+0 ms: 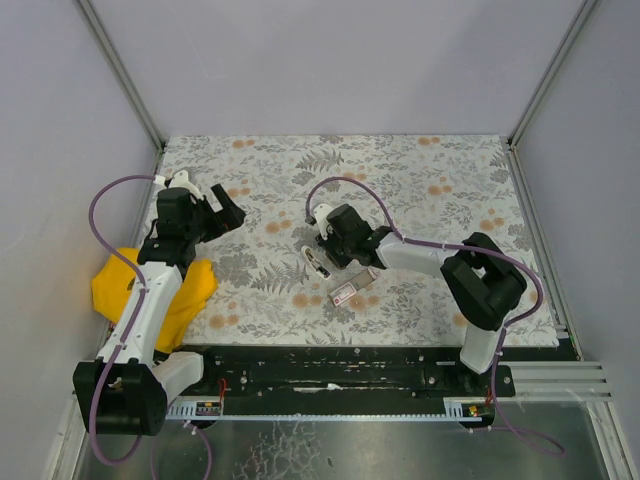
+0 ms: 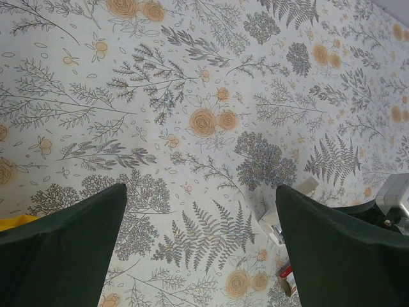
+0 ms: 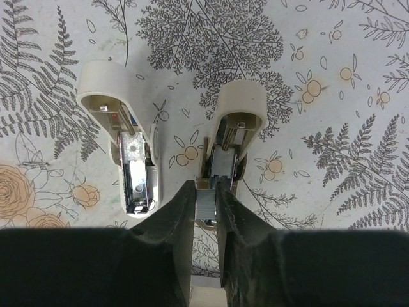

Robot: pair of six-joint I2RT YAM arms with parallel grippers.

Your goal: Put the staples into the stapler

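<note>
The right gripper (image 3: 206,189) has its jaws drawn nearly together on a grey staple strip (image 3: 206,208), pinched flat between the two dark fingers, with nothing else in its hold. Two staplers lie open side by side on the floral mat (image 1: 420,180), the right one directly ahead of that gripper. What the next move turns on is alignment. In the right wrist view the strip's long axis runs straight away from the fingers, and so, nearly, does the channel half (image 3: 235,121) of the right stapler, the one with the open metal trough that looks like the magazine. The strip's far end sits at the near mouth of that trough, but a shade to the left of its centre line, so a small sideways correction would seem needed before sliding it forward. The other stapler lies off to the left, apart from the strip's path. The pink-and-white staple carton (image 1: 348,292) rests on the mat just nearer the arm bases than the staplers. The left gripper (image 2: 201,192) hangs with its jaws spread wide and empty, well apart to the left — the right arm is plainly the nearer one.
</note>
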